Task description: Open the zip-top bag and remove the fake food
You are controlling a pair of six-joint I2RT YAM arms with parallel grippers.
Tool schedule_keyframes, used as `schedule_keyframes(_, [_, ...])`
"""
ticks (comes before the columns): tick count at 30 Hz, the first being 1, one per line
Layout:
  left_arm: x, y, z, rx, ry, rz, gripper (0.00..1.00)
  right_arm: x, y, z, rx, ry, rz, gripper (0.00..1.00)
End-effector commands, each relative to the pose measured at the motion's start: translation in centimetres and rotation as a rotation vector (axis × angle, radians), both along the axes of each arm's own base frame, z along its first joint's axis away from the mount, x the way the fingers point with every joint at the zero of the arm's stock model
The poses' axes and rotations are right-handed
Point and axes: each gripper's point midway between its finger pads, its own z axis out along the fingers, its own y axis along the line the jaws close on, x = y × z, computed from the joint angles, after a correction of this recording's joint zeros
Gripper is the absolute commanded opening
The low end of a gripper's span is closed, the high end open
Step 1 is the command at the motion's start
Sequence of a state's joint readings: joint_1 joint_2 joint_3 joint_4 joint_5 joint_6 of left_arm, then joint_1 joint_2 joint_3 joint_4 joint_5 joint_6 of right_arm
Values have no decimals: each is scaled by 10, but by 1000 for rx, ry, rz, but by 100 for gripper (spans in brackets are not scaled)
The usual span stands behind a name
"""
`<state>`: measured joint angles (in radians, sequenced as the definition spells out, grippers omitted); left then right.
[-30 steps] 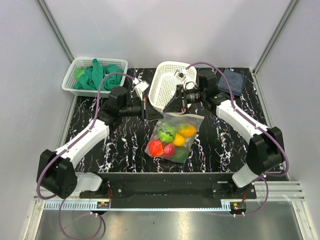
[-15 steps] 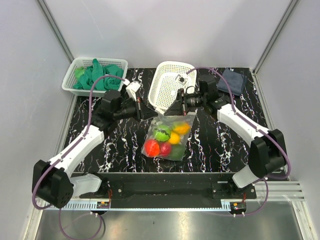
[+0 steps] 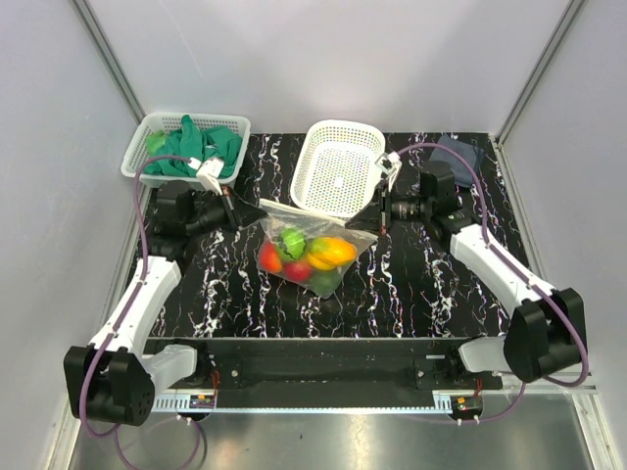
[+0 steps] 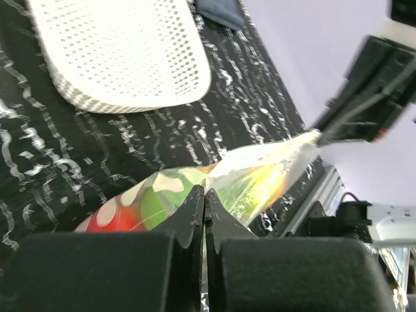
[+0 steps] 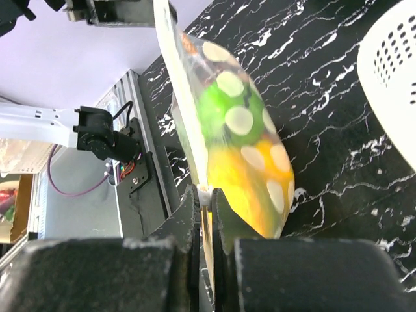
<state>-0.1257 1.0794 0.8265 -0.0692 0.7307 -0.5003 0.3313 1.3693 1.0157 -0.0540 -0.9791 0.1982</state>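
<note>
Clear plastic, drawn taut along its top edge: the zip-top bag (image 3: 306, 227) is stretched between the two arms over the middle of the black marbled counter (image 3: 421, 284), just in front of the white lattice basket (image 3: 309, 171). The left end effector (image 3: 257, 206) is clenched on the bag's left corner; in the left wrist view its fingers (image 4: 195, 208) meet with the film pinched between them. The right end effector (image 3: 377, 225) is clamped on the opposite corner, and the right wrist view shows its fingers (image 5: 192, 208) pressed together on the thin edge of the plastic. The fake food (image 3: 328, 253) sits inside the bag in a sagging bunch, with red, green, yellow and orange pieces packed against one another. Whether the bag's bottom touches the counter cannot be told. At the far left corner a second white basket (image 3: 137, 164) holds a crumpled green cloth (image 3: 191, 147), and a dark folded cloth (image 3: 456, 152) lies at the far right, behind the right arm.
</note>
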Motion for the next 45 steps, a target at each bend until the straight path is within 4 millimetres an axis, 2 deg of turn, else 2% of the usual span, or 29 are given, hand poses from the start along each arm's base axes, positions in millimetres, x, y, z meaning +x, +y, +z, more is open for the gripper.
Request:
schedule_keyframes(1, [12, 21, 5, 41, -48, 55, 0, -9, -14, 10, 5, 1, -87, 0])
schedule_keyframes(6, [20, 33, -4, 53, -29, 89, 0, -28, -23, -6, -8, 83, -144, 0])
schedule_keyframes(13, [20, 31, -6, 46, -37, 52, 0, -59, -35, -29, -28, 183, -186, 0])
schedule_keyframes(16, [17, 25, -4, 36, -60, -8, 0, -64, -32, -26, -21, 196, -172, 1])
schedule_keyframes(17, [16, 23, -3, 35, -68, -22, 0, -65, -30, -24, -23, 197, -165, 4])
schedule_keyframes(18, [15, 22, -2, 33, -77, -38, 0, -62, -29, -15, -19, 183, -162, 11])
schedule_keyframes(20, [10, 19, 3, 26, -99, -73, 0, -55, -27, -12, -28, 188, -164, 15])
schedule_keyframes(21, [9, 18, 5, 25, -111, -82, 0, -49, -25, 0, -22, 169, -167, 20])
schedule_keyframes(22, [6, 16, 7, 24, -123, -102, 0, -44, -23, -1, -29, 177, -164, 33])
schedule_keyframes(23, [3, 16, 10, 24, -141, -112, 0, -40, -21, 1, -32, 182, -161, 38])
schedule_keyframes(24, [1, 15, 12, 23, -153, -126, 0, -33, -19, 15, -23, 153, -157, 42])
schedule_keyframes(25, [-1, 14, 13, 24, -162, -136, 0, -25, -16, 10, -40, 167, -152, 51])
schedule_keyframes(26, [-3, 13, 15, 24, -173, -142, 0, -21, -15, 11, -49, 173, -151, 55])
schedule_keyframes(27, [-6, 12, 15, 23, -177, -153, 0, -14, -13, 22, -42, 149, -148, 58])
schedule_keyframes(29, [-8, 11, 15, 23, -181, -161, 0, -3, -6, 19, -54, 152, -130, 66])
schedule_keyframes(30, [-8, 11, 15, 24, -185, -166, 0, 4, -3, 31, -45, 125, -125, 68])
schedule_keyframes(32, [-10, 9, 14, 23, -181, -172, 0, 13, 7, 26, -67, 120, -107, 75])
schedule_keyframes(33, [-10, 9, 14, 23, -184, -172, 0, 18, 13, 39, -60, 87, -95, 76])
schedule_keyframes(35, [-10, 8, 14, 23, -184, -175, 0, 21, 27, 32, -85, 91, -35, 77])
schedule_keyframes(36, [-10, 8, 14, 22, -183, -176, 0, 27, 33, 43, -79, 57, -22, 77])
schedule_keyframes(37, [-10, 7, 15, 22, -184, -178, 0, 32, 40, 32, -101, 62, -1, 77])
schedule_keyframes(38, [-11, 6, 15, 21, -184, -182, 0, 37, 42, 31, -109, 62, -1, 77])
schedule_keyframes(39, [-11, 6, 14, 21, -186, -184, 0, 44, 45, 38, -103, 40, -6, 77])
schedule_keyframes(41, [-12, 5, 12, 20, -179, -190, 0, 58, 46, 28, -137, 66, -36, 77])
schedule_keyframes(42, [-12, 5, 13, 21, -184, -192, 0, 63, 49, 36, -131, 49, -38, 77])
schedule_keyframes(43, [-12, 5, 12, 21, -182, -192, 0, 68, 52, 28, -135, 70, -35, 76])
schedule_keyframes(45, [-13, 3, 12, 20, -182, -200, 0, 67, 63, 36, -109, 67, 15, 73])
